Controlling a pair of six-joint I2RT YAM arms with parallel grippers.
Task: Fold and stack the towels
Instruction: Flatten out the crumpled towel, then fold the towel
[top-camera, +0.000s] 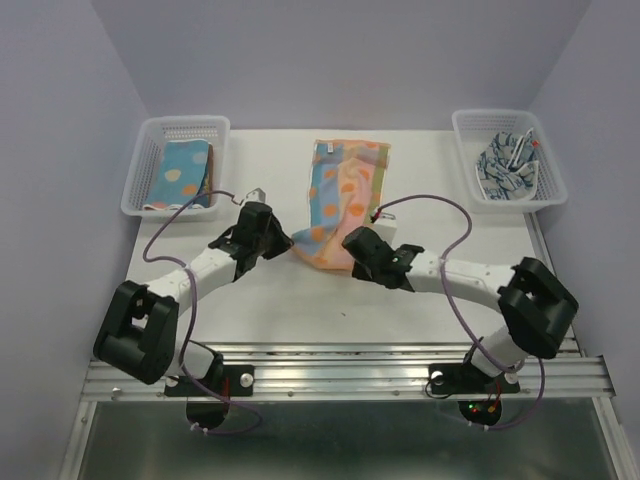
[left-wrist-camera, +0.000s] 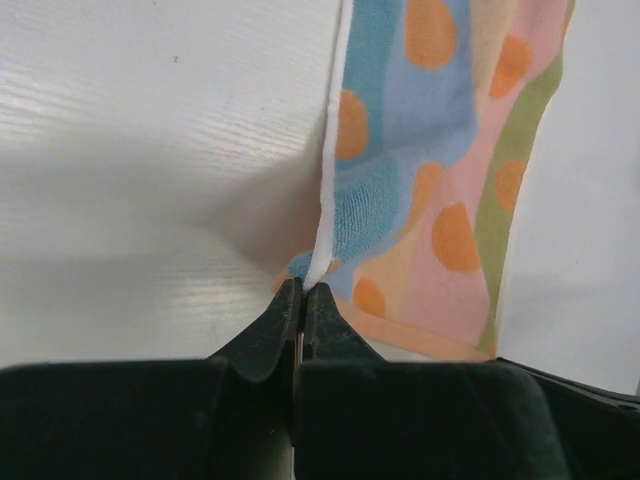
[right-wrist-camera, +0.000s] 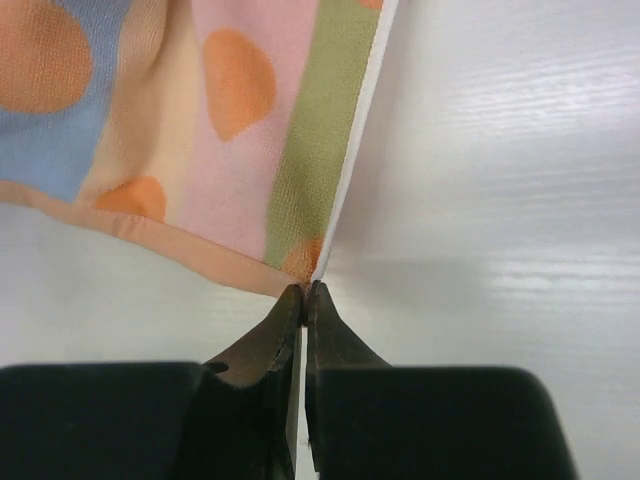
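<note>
A striped pastel towel (top-camera: 342, 195) with orange dots lies in the middle of the white table, its near end pulled together and lifted between the two grippers. My left gripper (top-camera: 285, 241) is shut on the towel's near left corner (left-wrist-camera: 318, 262); its tips (left-wrist-camera: 302, 288) pinch the white hem. At the near right corner (right-wrist-camera: 305, 255), my right gripper (top-camera: 351, 243) is also shut, its tips (right-wrist-camera: 308, 288) clamped on the cloth. A blue towel with orange dots (top-camera: 181, 172) lies folded in the left basket. A blue-white patterned towel (top-camera: 505, 166) sits crumpled in the right basket.
Two white mesh baskets stand at the table's back corners, the left basket (top-camera: 185, 121) and the right basket (top-camera: 497, 114). Purple cables loop off both arms. Lavender walls close in the back and sides. A metal rail runs along the near edge (top-camera: 340, 365).
</note>
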